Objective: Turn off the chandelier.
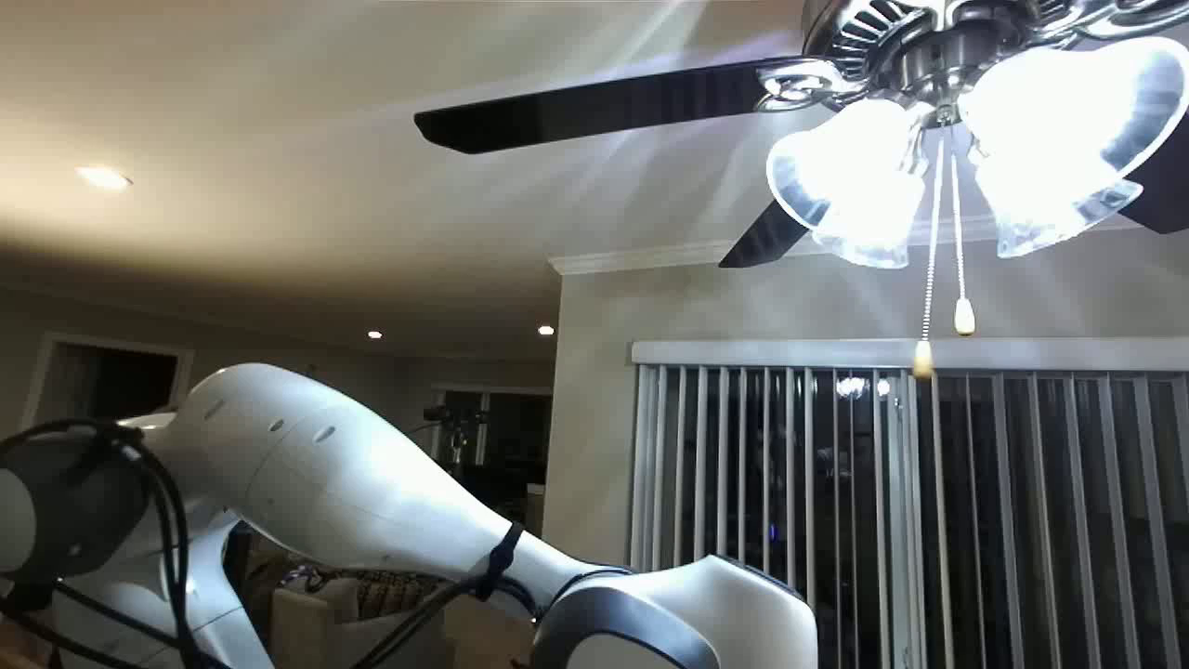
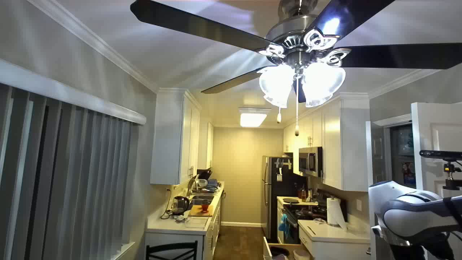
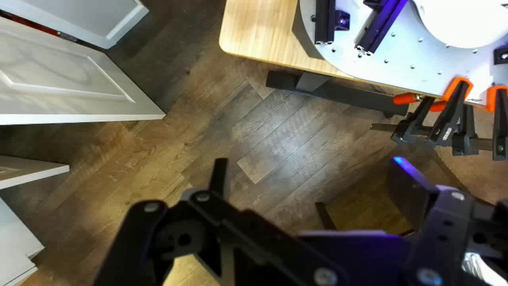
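The chandelier [image 1: 943, 70] is lit, with bright frosted bell shades on a metal hub; it also shows in an exterior view [image 2: 299, 59]. Two thin pull chains hang below it with small pale ends. The longer chain's end [image 1: 922, 360] hangs lower than the shorter one's end [image 1: 964, 318]. Both ends also show in an exterior view, the longer [image 2: 297, 130] and the shorter [image 2: 279, 117]. My gripper [image 3: 311, 167] is open and empty in the wrist view, above the wood floor. My arm [image 1: 390, 483] is bent low, well below and apart from the chains.
Dark fan blades [image 1: 604, 107] spread from the hub. Vertical blinds [image 1: 790, 465] cover the window. A wooden table [image 3: 258, 28] with a metal plate and orange clamps [image 3: 456, 95] is under the robot. A white door [image 3: 71, 83] stands open. A chair [image 2: 171, 247] is near the counter.
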